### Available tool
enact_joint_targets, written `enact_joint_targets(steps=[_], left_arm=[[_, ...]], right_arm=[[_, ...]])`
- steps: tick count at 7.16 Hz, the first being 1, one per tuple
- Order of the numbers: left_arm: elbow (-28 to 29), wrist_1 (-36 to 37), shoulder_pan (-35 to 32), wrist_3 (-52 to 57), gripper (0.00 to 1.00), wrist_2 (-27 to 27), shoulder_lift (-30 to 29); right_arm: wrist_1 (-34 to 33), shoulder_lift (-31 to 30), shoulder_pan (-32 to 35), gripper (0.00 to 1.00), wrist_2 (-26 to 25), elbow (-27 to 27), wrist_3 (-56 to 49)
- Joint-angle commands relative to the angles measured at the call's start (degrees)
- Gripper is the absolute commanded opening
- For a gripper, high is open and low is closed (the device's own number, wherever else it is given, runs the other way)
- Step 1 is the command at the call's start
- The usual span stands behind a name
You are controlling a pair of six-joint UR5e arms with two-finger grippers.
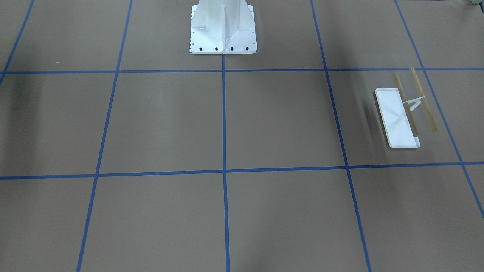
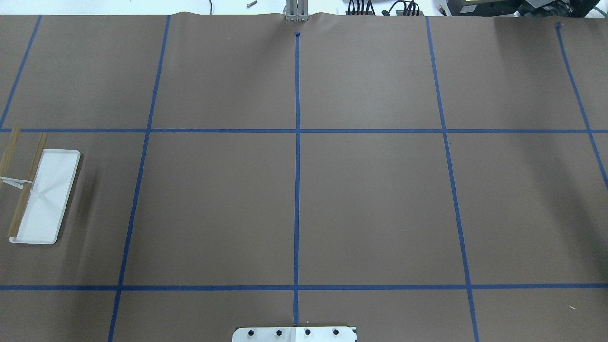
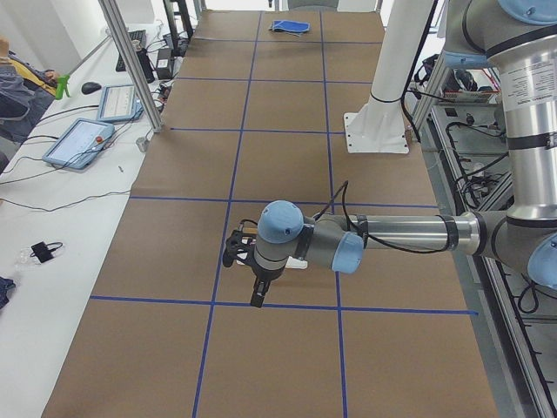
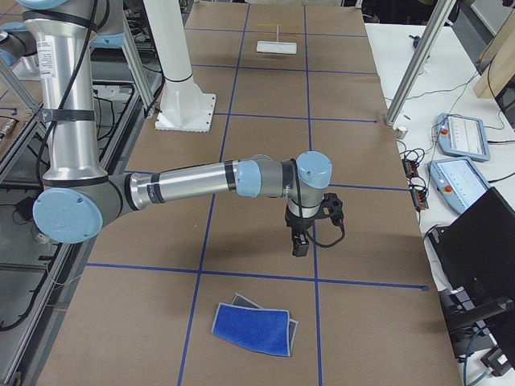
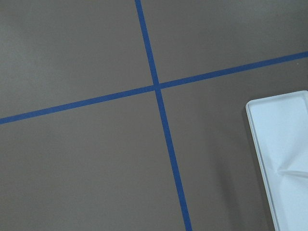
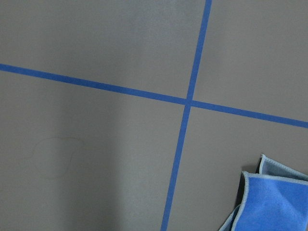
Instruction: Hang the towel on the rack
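Note:
The blue towel (image 4: 253,328) lies crumpled and partly folded on the brown table at the robot's right end; a corner of it shows in the right wrist view (image 6: 269,199), and it is small and far in the exterior left view (image 3: 289,26). The rack (image 1: 397,117) stands empty at the robot's left end, with a white tray base (image 2: 47,199) and two tan bars; its tray edge shows in the left wrist view (image 5: 284,144). My right gripper (image 4: 299,244) hovers above the table a short way from the towel. My left gripper (image 3: 258,294) hovers beside the rack. I cannot tell whether either is open or shut.
The white robot pedestal (image 1: 223,30) is bolted at the table's robot side. Blue tape lines (image 2: 297,166) divide the brown surface into squares. Aluminium posts (image 4: 418,56), tablets (image 3: 78,144) and cables stand along the operators' side.

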Motion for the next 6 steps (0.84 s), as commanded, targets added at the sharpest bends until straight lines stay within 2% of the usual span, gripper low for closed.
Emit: enact_joint_targets(steps=[1, 3, 6], left_arm=[[-0.3, -0.1, 0.1, -0.6, 0.98, -0.1, 0.1], [-0.3, -0.2, 0.0, -0.6, 0.98, -0.2, 0.1], [-0.9, -0.3, -0.1, -0.7, 0.98, -3.5, 0.8]], right_arm=[[0.7, -0.4, -0.1, 1.0, 4.9, -2.7, 0.5], [5.8, -5.5, 0.0, 1.0, 10.7, -3.2, 0.5], [16.3, -7.5, 0.0, 1.0, 9.0, -4.3, 3.1]])
